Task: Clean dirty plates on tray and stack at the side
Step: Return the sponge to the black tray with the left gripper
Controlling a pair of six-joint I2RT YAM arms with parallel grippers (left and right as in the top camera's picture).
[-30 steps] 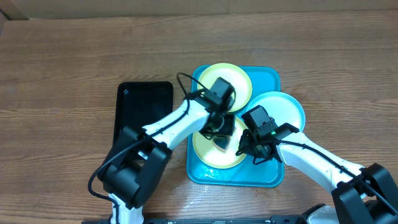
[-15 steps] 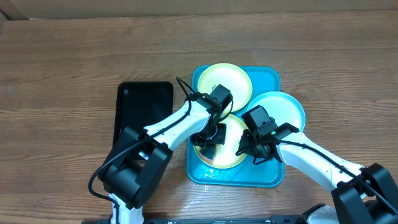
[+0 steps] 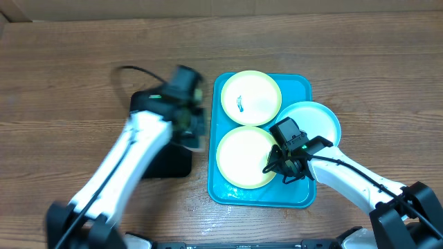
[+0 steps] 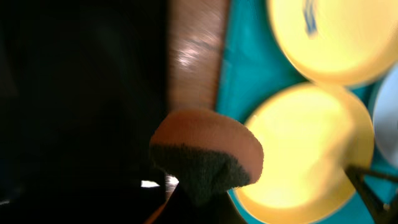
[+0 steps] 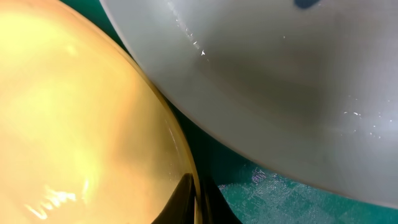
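Observation:
Three plates lie on the turquoise tray (image 3: 297, 195). The far yellow-green plate (image 3: 250, 97) has a teal smudge. The near yellow-green plate (image 3: 243, 158) shows no smudge. The white plate with the blue rim (image 3: 317, 119) hangs over the tray's right edge. My right gripper (image 3: 277, 166) is shut on the near plate's right rim; in the right wrist view its fingers (image 5: 186, 198) pinch that rim (image 5: 81, 106) beside the white plate (image 5: 280, 81). My left gripper (image 3: 187, 116), blurred, is over the black tray and is shut on a sponge (image 4: 208, 152), brown above and dark green below.
The smaller black tray (image 3: 174, 162) lies left of the turquoise tray, with a strip of wooden table (image 4: 193, 50) between them. The left arm crosses the black tray. The white plate carries a dark smudge (image 5: 308, 3).
My left arm has swung left with the sponge, off the near yellow-green plate and over the black tray. My right gripper has kept its hold on the plate's rim.

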